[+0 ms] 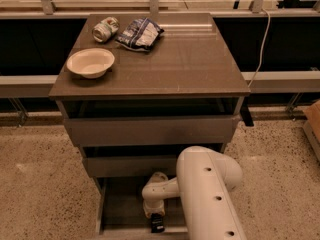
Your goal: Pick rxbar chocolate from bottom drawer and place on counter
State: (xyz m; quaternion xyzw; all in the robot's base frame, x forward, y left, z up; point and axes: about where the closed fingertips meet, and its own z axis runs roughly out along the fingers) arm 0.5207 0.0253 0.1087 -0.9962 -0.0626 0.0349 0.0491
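The bottom drawer [120, 209] is pulled open under the two upper drawers. My white arm reaches down into it from the lower right. My gripper [157, 223] shows as a white hand low inside the drawer, near its front edge. The dark shape at its tip is the rxbar chocolate. The counter [190, 64] is the glossy brown top of the cabinet, well above the gripper.
On the counter stand a cream bowl [90, 62] at the left, a crushed can [105, 29] and a blue-white snack bag [140, 33] at the back. A cable [260, 39] hangs to the right. A cardboard box [312, 119] is at the right edge.
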